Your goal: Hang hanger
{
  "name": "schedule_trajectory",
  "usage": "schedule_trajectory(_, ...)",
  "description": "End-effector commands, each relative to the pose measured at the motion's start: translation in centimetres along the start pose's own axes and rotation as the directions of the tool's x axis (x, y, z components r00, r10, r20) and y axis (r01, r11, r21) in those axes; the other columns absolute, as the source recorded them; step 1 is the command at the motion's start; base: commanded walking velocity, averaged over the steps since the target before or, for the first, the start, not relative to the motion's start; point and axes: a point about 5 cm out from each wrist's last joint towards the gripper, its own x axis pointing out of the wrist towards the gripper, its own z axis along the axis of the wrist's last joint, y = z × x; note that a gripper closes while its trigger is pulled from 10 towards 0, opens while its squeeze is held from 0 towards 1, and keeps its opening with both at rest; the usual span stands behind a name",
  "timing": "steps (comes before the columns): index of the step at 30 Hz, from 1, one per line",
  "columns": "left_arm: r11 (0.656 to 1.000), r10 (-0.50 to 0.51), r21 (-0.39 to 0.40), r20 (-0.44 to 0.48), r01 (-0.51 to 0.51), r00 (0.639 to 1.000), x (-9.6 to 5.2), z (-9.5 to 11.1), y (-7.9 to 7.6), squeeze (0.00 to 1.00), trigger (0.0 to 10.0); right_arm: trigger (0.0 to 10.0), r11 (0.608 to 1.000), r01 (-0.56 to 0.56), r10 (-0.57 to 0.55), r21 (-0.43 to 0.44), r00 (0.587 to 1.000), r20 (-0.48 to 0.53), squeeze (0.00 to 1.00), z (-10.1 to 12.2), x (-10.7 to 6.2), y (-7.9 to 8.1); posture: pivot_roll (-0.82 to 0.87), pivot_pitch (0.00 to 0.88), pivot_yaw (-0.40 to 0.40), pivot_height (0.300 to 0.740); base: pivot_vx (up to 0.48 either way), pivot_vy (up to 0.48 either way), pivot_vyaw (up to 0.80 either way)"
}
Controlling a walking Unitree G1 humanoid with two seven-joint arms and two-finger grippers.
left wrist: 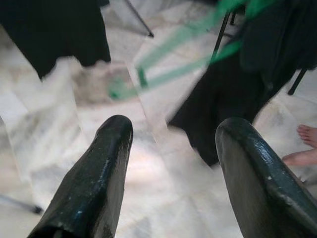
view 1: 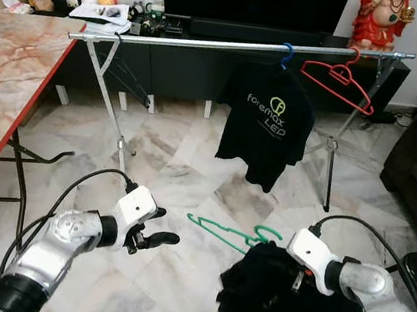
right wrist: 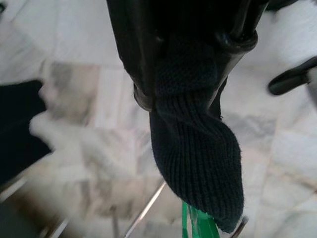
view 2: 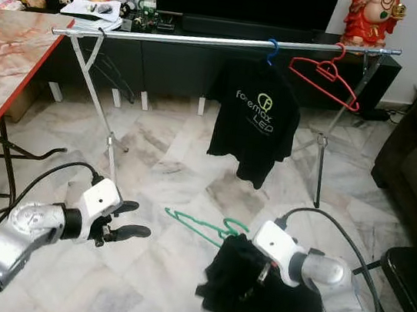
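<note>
Low in the centre of the left eye view, the green hanger (view 1: 230,233) lies nearly level, its long axis running from centre-left toward the lower right and its hook (view 1: 269,233) curling up at the right end, where it meets the black garment (view 1: 281,302). The right gripper (right wrist: 188,74) is clamped on that garment's knit edge, the green plastic showing just beneath. At lower left the left gripper (view 1: 157,234) hovers with fingers spread, grasping nothing, while the silver rail (view 1: 239,46) crosses the upper frame.
</note>
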Motion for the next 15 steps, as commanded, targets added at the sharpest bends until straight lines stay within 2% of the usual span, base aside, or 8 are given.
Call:
schedule_trajectory(1,0.999,0.018,-0.029,-0.034,-0.019,0.999,-0.2,-1.2,-0.2,0.00,10.0,0.0,0.999,0.043,-0.041,-0.029,0.997,0.060,0.00,1.5,-0.5,-1.0,-0.05,0.103,0.000,0.740,0.000,0.000,0.00)
schedule_trajectory(3,1.000,-0.005,-0.002,-0.099,0.005,0.995,0.2,-2.7,-1.0,0.00,10.0,0.0,0.994,0.072,-0.066,-0.079,0.994,0.085,0.00,2.9,-0.6,-1.7,-0.05,0.103,0.001,0.740,0.000,0.000,0.00)
schedule_trajectory(5,1.000,-0.014,0.011,-0.115,0.015,0.993,0.3,-3.0,-1.3,0.00,10.0,0.0,0.993,0.077,-0.069,-0.091,0.993,0.092,0.00,3.3,-0.7,-1.9,-0.05,0.104,0.001,0.740,0.000,0.000,0.00)
schedule_trajectory(9,1.000,-0.014,-0.013,-0.119,0.012,0.993,0.7,-3.6,-1.8,0.00,10.0,0.0,0.990,0.078,-0.062,-0.119,0.990,0.129,0.00,4.7,-0.7,-2.2,-0.06,0.103,-0.001,0.740,0.000,0.000,0.00)
schedule_trajectory(10,1.000,0.005,-0.022,-0.118,-0.008,0.993,1.3,-3.8,-2.0,0.00,10.0,0.0,0.986,0.082,-0.059,-0.143,0.985,0.161,0.00,6.1,-0.9,-2.3,-0.06,0.103,-0.002,0.740,0.000,0.000,0.00)
schedule_trajectory(15,0.998,0.048,-0.020,-0.115,-0.051,0.992,2.4,-3.9,-2.4,0.00,10.0,0.0,0.977,0.095,-0.055,-0.191,0.977,0.204,0.00,8.1,-1.2,-2.4,-0.07,0.101,-0.005,0.740,0.000,0.000,0.00)
